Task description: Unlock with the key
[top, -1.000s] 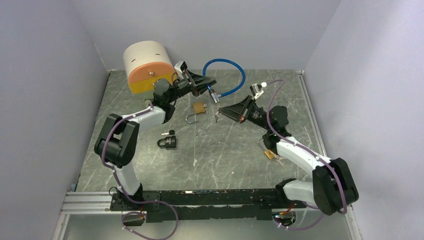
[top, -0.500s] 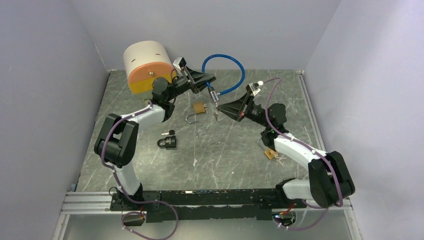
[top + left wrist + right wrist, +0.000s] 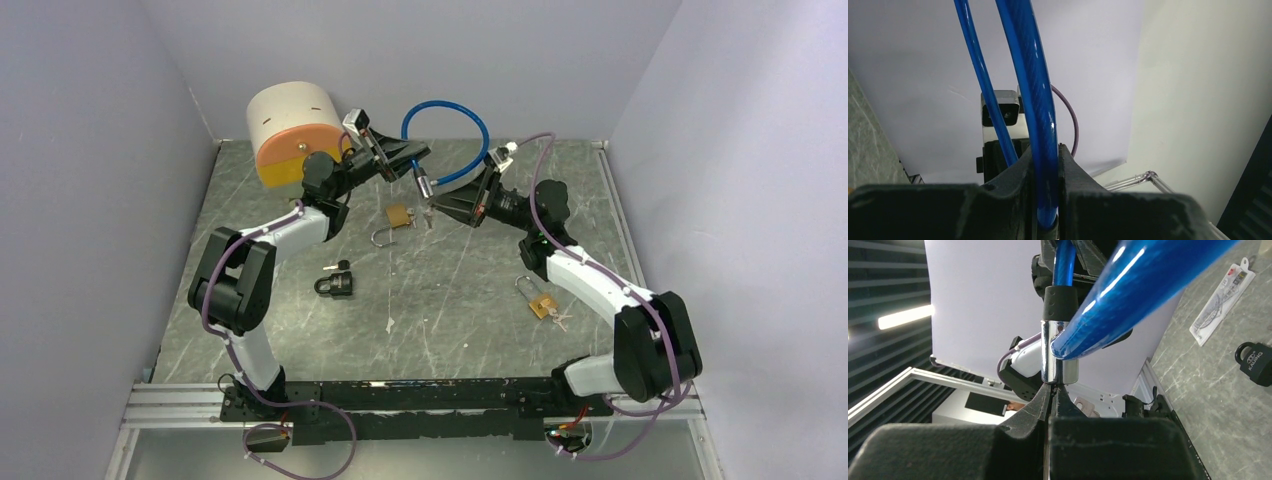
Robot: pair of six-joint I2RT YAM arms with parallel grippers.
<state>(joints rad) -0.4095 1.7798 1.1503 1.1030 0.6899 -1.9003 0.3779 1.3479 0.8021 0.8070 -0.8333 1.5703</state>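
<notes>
Marbled tabletop (image 3: 450,300), pale walls (image 3: 420,60); left fingers (image 3: 998,200) tight on blue cable lock (image 3: 1040,110), right fingers (image 3: 1018,440) pressed together.

A cream-and-orange drum (image 3: 290,135) stands back left; a black padlock (image 3: 335,285) lies well apart from it

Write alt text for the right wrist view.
The shut right hand meets the end of the chrome cylinder of a raised blue cable lock. A black padlock and a flat plastic package lie on the grey table at right.
</notes>
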